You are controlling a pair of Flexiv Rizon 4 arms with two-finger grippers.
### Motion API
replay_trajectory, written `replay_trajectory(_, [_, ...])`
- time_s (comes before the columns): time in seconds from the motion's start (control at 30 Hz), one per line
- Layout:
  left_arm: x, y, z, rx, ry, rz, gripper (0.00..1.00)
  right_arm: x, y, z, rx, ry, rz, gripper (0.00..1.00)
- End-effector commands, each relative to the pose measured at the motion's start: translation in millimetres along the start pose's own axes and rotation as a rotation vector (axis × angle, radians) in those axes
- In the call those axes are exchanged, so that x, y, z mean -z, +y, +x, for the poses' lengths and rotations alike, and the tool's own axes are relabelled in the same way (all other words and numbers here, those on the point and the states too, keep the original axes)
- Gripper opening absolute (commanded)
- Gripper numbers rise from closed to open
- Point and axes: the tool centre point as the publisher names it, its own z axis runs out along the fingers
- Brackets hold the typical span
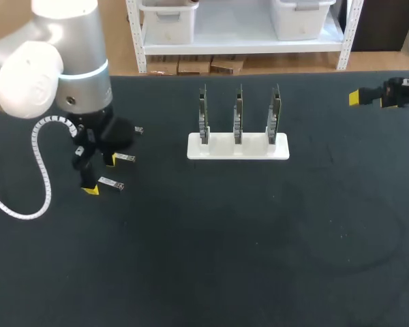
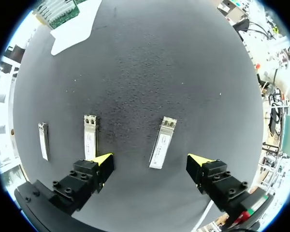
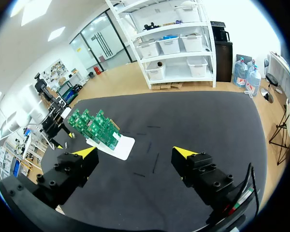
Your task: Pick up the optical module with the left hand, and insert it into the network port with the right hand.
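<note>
The black table (image 1: 211, 259) carries the left arm (image 1: 54, 68) hunched over its left side. The white board rack (image 1: 238, 147) stands mid-table, and the right gripper (image 3: 134, 153) hangs released at the far right edge, well apart. So the left gripper (image 2: 152, 162) is the nearer one, its fingers spread and nothing held. The optical module (image 2: 163, 142) lies flat on the table between those fingers, touching neither. Its long axis runs ahead of them, rightward toward the rack, so closing looks set to pinch its long sides.

No legible text or labels anywhere.
</note>
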Motion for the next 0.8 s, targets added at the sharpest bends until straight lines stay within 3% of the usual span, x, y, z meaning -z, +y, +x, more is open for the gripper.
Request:
replay_trajectory(0.03, [-2.2, 6.3, 2.2, 0.003, 0.006, 0.005, 1.0, 1.2, 0.6, 0.1, 0.0, 0.001, 0.003, 1.0])
replay_trajectory(0.17, [-1.2, 4.5, 4.8, 0.017, 0.001, 0.004, 1.0, 1.2, 0.6, 0.1, 0.0, 0.001, 0.003, 1.0])
replay_trajectory(0.53, [9.8, -21.2, 11.8, 0.034, -0.022, -0.012, 1.0, 1.2, 0.6, 0.1, 0.0, 0.001, 0.003, 1.0])
replay_trajectory(0.8, [5.5, -26.0, -1.7, 0.018, -0.014, -0.013, 1.0, 1.2, 0.6, 0.1, 0.0, 0.001, 0.003, 1.0])
